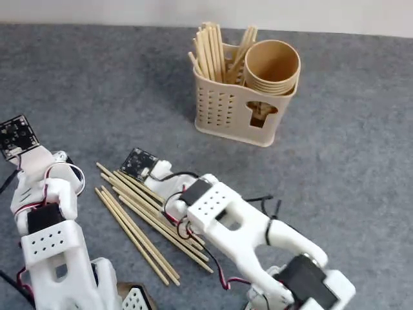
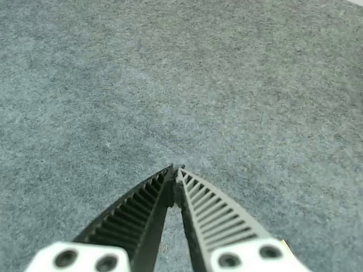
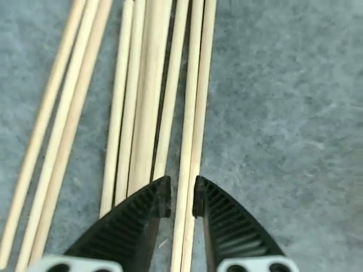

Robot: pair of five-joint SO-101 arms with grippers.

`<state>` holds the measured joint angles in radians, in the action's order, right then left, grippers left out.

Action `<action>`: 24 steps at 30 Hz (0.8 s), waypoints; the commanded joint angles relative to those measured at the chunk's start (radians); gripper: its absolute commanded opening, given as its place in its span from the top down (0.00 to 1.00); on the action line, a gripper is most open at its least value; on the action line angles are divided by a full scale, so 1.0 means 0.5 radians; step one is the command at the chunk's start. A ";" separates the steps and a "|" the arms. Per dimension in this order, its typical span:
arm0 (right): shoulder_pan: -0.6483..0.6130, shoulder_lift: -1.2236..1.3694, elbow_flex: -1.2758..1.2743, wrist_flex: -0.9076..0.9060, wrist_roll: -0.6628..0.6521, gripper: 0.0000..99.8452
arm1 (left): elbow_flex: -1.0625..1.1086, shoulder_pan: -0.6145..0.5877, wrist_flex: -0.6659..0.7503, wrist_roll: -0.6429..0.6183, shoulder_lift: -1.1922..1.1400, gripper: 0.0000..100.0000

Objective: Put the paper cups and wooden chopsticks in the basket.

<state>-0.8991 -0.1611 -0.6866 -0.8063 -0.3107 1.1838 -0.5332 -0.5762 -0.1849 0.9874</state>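
A beige slotted basket (image 1: 226,106) stands at the back of the table. It holds a stack of paper cups (image 1: 272,64) and a bundle of wooden chopsticks (image 1: 210,45). Several loose chopsticks (image 1: 132,226) lie side by side on the grey mat in front. My right arm (image 1: 213,203) is bent over them. My right gripper (image 3: 181,195) is part open just above a pair of chopsticks (image 3: 198,85) that still lies in line with the others (image 3: 142,85). My left arm (image 1: 45,213) is at the far left. My left gripper (image 2: 174,169) is shut and empty over bare mat.
Grey carpet-like mat (image 1: 335,155) covers the table, with free room between the loose chopsticks and the basket and to the right. A pale wall edge runs along the back.
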 commanded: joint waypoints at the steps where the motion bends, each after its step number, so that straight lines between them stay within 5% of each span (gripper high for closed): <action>1: -0.020 0.109 0.173 -0.008 -0.012 0.92 | -0.023 0.002 0.040 -0.015 0.032 0.97; 11: -0.017 0.474 0.367 -0.008 0.012 0.92 | -0.023 0.002 0.040 -0.015 0.035 0.97; 17: 0.014 0.643 0.502 -0.017 0.187 0.81 | -0.026 0.002 0.040 -0.015 0.035 0.97; 24: 0.017 0.845 0.658 -0.152 0.181 0.93 | -0.026 0.002 0.040 -0.015 0.035 0.97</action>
<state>-0.8991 0.2102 -0.4058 -0.8753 -0.2263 1.1838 -0.5332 -0.5762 -0.1849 0.9874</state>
